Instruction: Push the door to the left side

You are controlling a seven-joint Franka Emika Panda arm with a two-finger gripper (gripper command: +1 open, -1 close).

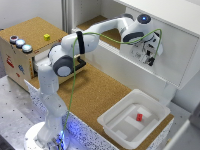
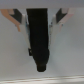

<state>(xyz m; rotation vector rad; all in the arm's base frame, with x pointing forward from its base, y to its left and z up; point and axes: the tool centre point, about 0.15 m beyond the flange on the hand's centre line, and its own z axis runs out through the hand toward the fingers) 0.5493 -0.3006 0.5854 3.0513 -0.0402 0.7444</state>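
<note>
With the hand (image 1: 148,59), its fingers part open, at the large flat white sliding door (image 1: 172,55) fronting the cabinet, you needed flat, steady sideways pressure along its track.

Door (image 1: 172,50): large plain white flat panel, upright on the cabinet front, toward the exterior view's right. Open cabinet space shows beside it on the left. My end effector (image 1: 148,56) is against its face.
</note>
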